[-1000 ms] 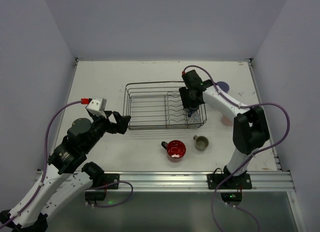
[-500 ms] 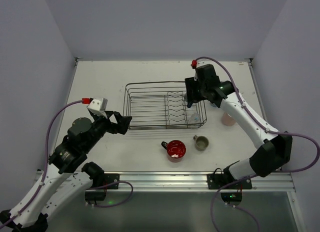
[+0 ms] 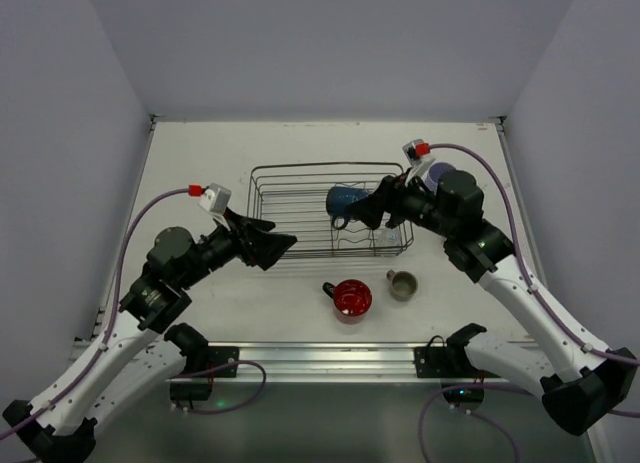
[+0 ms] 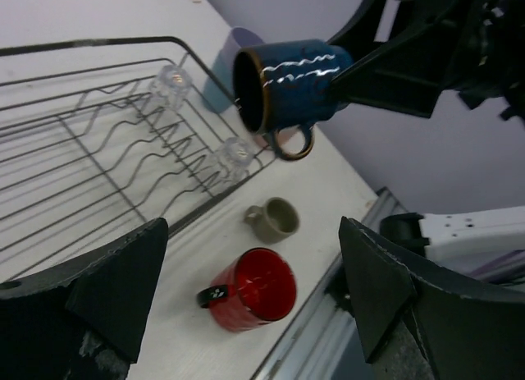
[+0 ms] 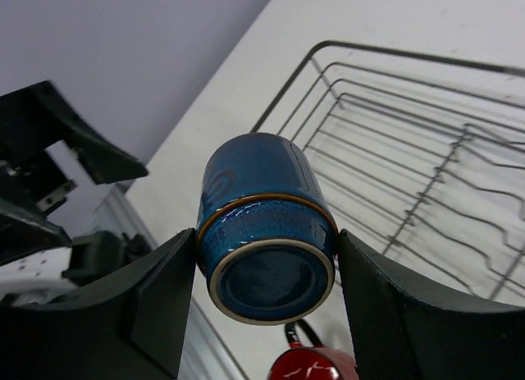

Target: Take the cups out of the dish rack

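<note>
My right gripper (image 3: 370, 209) is shut on the base of a dark blue cup (image 3: 345, 201) and holds it on its side above the dish rack (image 3: 290, 221), mouth toward the left arm. The cup (image 5: 267, 224) fills the right wrist view between my right gripper's jaws (image 5: 267, 291). My left gripper (image 3: 272, 245) is open and empty at the rack's near left side, apart from the cup (image 4: 287, 89). A red handled mug (image 3: 351, 297) and a small olive-beige cup (image 3: 402, 284) stand on the table in front of the rack. Two clear glasses (image 4: 234, 153) sit at the rack's right end.
A lavender tumbler (image 3: 440, 170) stands behind the right arm, right of the rack; it also shows in the left wrist view (image 4: 228, 64). The table's near edge has a metal rail (image 3: 380, 355). The pink cup is hidden by the right arm.
My right gripper has lifted the dark blue cup out of the rack's right end, turned it sideways and carried it left. My left gripper has moved right toward it.
</note>
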Motion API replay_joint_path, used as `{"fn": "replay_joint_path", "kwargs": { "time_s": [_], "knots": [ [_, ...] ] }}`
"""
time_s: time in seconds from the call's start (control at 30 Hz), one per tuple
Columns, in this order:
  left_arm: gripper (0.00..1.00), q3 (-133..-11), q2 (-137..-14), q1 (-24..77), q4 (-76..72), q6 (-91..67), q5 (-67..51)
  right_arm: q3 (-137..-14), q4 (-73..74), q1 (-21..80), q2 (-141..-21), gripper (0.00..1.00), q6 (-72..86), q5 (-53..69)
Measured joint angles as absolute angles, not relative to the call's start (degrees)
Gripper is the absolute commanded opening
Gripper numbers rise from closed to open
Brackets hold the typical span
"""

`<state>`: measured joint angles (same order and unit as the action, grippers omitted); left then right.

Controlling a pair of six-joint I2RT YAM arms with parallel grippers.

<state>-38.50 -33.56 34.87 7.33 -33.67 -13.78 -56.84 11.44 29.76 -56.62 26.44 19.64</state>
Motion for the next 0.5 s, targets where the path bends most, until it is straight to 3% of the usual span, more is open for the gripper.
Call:
{"fn": "replay_joint_path", "kwargs": {
  "time_s": [0.4,0.5],
  "knots": [
    [0.82,-33.19,-44.42,34.89,-17.63,-50.04,-28.86,-43.94,-11.68,33.06,-56.18,0.3,39.44,34.48],
    [0.74,-32.97,-46.19,34.89,-20.91,-51.99,-29.93,-42.74,-15.77,34.46,-56.23,0.3,41.23,35.97]
  ]
}}
